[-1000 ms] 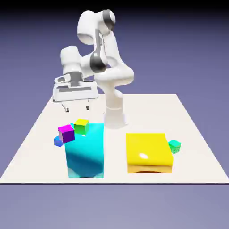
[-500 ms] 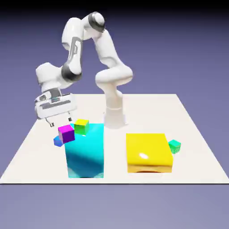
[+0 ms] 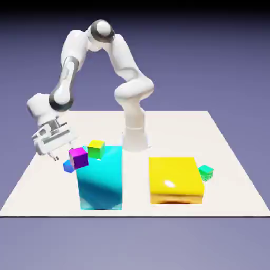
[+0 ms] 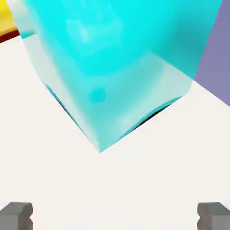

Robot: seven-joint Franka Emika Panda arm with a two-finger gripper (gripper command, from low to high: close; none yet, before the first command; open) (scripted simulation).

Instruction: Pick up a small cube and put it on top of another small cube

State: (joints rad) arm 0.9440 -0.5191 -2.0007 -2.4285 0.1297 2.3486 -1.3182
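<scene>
The big cyan block [image 3: 100,178] and yellow block [image 3: 175,180] sit nearest. Just left of the cyan block's far corner lies the small blue cube [image 3: 68,167], partly hidden behind the magenta cube [image 3: 78,157]. Left of them hangs the gripper [image 3: 55,156], fingers wide apart, holding nothing.

Even, bright rendered light; a white glare spot sits on the yellow block [image 3: 175,180]. Shadows are faint, edges sharp.

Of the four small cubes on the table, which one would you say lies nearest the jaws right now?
The blue cube, half hidden behind the magenta cube; the green one is farther, the teal one farthest.
</scene>
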